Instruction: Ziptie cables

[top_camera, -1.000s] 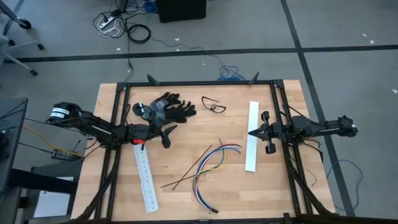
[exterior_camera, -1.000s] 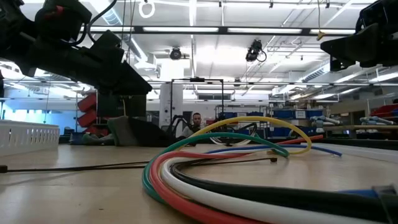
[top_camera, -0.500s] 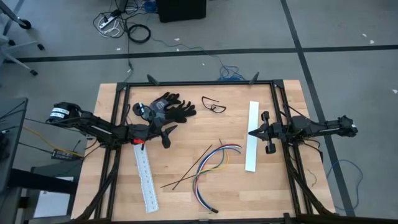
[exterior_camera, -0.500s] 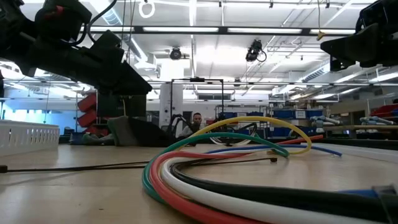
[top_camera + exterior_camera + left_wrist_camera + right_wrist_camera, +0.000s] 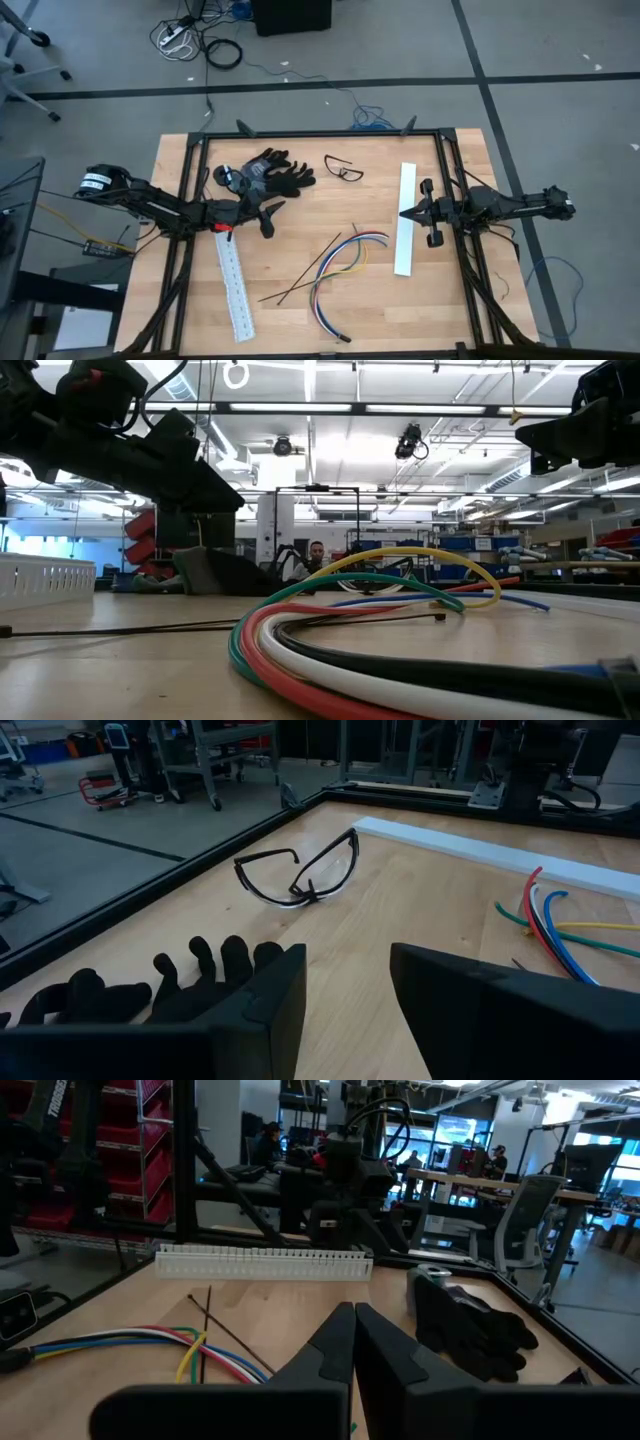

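Note:
The cables (image 5: 345,262) lie loose in a curved bundle on the table's middle, yellow, blue, green and others; they fill the foreground of the low view (image 5: 370,605) and show in the left wrist view (image 5: 548,918) and the right wrist view (image 5: 170,1344). My left gripper (image 5: 270,216) hovers open at the table's left, left of the cables, its fingers apart in its wrist view (image 5: 345,990). My right gripper (image 5: 403,214) is shut, above the plain white strip (image 5: 404,218) on the right, pointing at the cables (image 5: 353,1325). Both arms hang clear of the table in the low view.
A white slotted strip (image 5: 232,282) lies near my left gripper. Black gloves (image 5: 266,172) and safety glasses (image 5: 343,168) rest toward the far edge. Thin black zip ties (image 5: 305,278) lie across the cables' left side. A black frame (image 5: 320,133) borders the table.

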